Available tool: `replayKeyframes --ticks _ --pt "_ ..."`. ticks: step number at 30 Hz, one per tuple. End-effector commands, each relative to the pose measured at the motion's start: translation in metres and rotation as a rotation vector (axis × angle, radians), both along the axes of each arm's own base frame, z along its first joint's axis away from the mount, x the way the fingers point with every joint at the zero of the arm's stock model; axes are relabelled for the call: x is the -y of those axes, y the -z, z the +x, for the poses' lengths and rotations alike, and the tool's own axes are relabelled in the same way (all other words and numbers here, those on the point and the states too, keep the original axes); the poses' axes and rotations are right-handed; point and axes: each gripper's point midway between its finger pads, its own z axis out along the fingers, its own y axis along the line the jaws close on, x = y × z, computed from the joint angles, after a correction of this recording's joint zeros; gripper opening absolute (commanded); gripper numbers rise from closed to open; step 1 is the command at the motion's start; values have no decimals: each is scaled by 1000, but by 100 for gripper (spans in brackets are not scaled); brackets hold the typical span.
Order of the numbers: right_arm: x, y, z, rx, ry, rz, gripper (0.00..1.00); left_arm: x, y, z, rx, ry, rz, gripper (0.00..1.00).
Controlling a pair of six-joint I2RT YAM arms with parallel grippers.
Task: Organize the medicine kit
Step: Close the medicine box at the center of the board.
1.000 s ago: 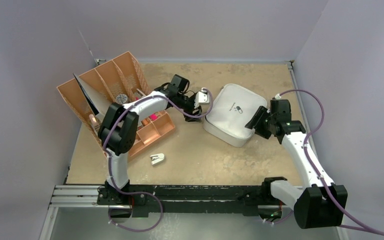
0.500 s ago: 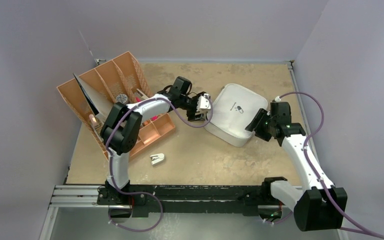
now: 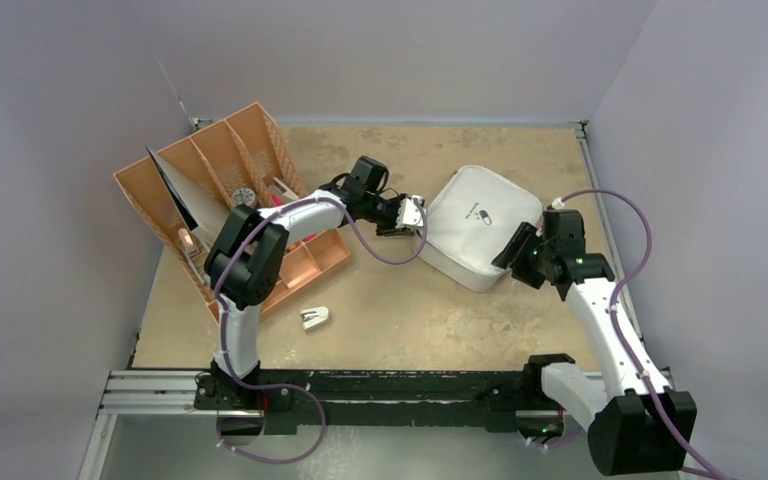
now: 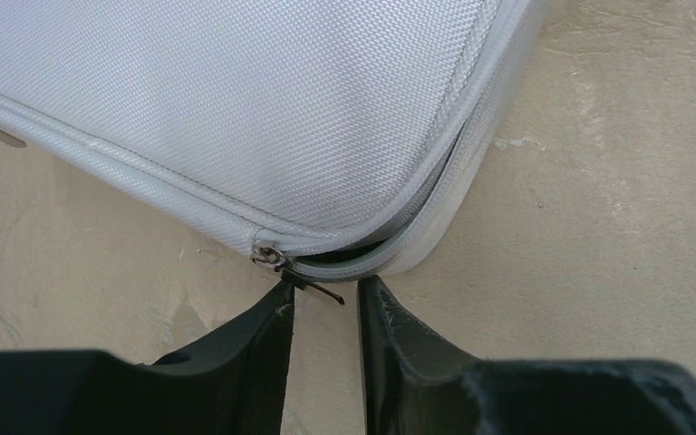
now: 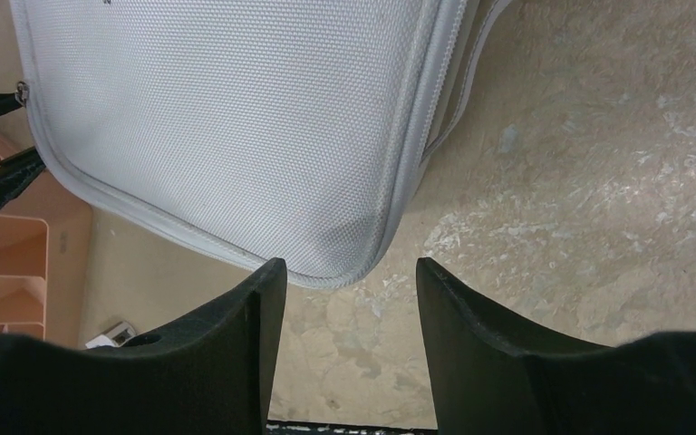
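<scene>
As we look down from the top camera: the medicine kit (image 3: 475,235) lies flat on the counter (image 3: 410,320), right of centre, with its lid down and one corner turned toward the arms.
Left arm, top view: it reaches over from the tan divided trays (image 3: 230,170), and the left claw (image 3: 412,215) sits at the kit's left corner. From here we cannot tell whether it touches.
Right arm, top view: the right claw (image 3: 515,250) sits at the kit's near right corner.
Loose item, top view: a small white object (image 3: 314,318) lies in front of the trays, well apart from the kit.
Zip, left wrist view: the zipper pull (image 4: 313,288) sits at the kit's corner with its thin metal tab pointing outward. To the right of the slider the seam gapes slightly; to the left it is closed.
Left claw, left wrist view: the fingers stand a narrow gap apart and the tab lies across that gap at their tips. We see no pinch on it, so the claw holds nothing.
Right claw, right wrist view: the fingers are spread wide and empty, and the kit's rounded corner lies just ahead between them. We see no contact.
Step in hand: we judge it to be unzipping the kit, at the point of catching the pull.
Next move: we would close on the tab squarely and then draw it along the seam. The right claw would steady the case so it does not slide.
</scene>
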Motion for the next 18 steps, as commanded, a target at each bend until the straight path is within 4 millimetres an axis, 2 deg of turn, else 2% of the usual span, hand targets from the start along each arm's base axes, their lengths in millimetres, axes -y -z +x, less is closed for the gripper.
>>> replayKeyframes --ticks 1,6,11,18 --pt "3 6 -12 -31 6 -8 58 13 -12 -5 44 69 -41 27" --pt "11 3 -15 -26 59 -34 59 10 -12 2 67 22 -28 15" --pt "9 -4 -5 4 72 -15 60 6 -18 5 72 -22 -32 0" --pt "7 0 4 5 70 -10 61 1 -17 0 50 -53 -29 0"
